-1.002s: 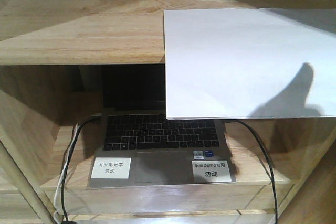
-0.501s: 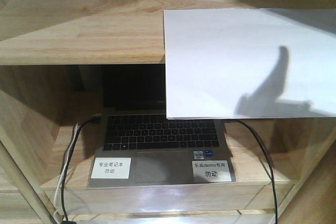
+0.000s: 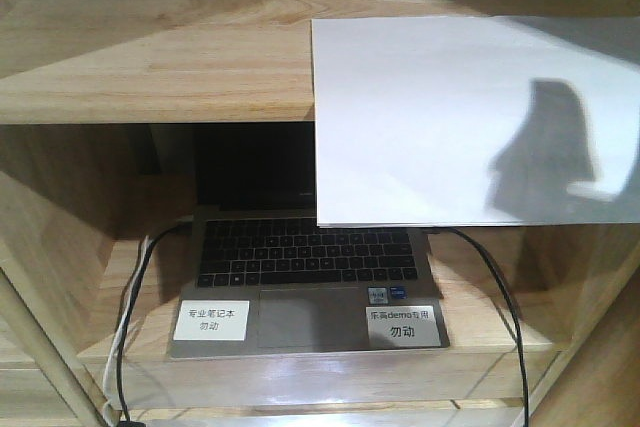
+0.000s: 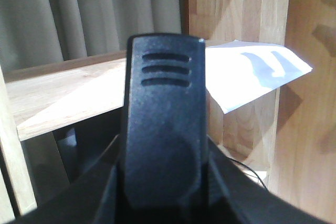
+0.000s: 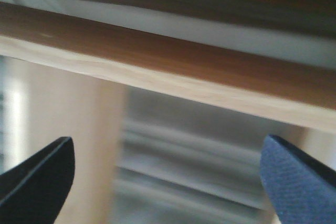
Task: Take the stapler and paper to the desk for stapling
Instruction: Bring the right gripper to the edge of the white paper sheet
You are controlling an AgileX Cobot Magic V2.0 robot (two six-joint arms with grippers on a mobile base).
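Note:
The white paper (image 3: 450, 117) lies flat on top of the light wooden shelf unit (image 3: 150, 57), its front edge overhanging the shelf. It also shows in the left wrist view (image 4: 257, 72). A gripper's shadow falls on its right part. My left gripper (image 4: 165, 182) is shut on the stapler (image 4: 165, 108), a black body with three grooves that stands upright between the jaws; its orange patch is hidden. My right gripper (image 5: 168, 182) is open and empty, facing a blurred wooden board edge. The desk is not clearly in view.
An open laptop (image 3: 300, 267) with two white labels sits in the shelf compartment under the paper. Black and white cables (image 3: 500, 297) run down both sides of it. Grey curtains (image 4: 94, 9) hang behind the shelf. A wooden upright (image 4: 247, 9) stands beside the paper.
The gripper shadow on the paper has shifted right and changed from a thin raised shape to a broad block. The paper and laptop have not moved.

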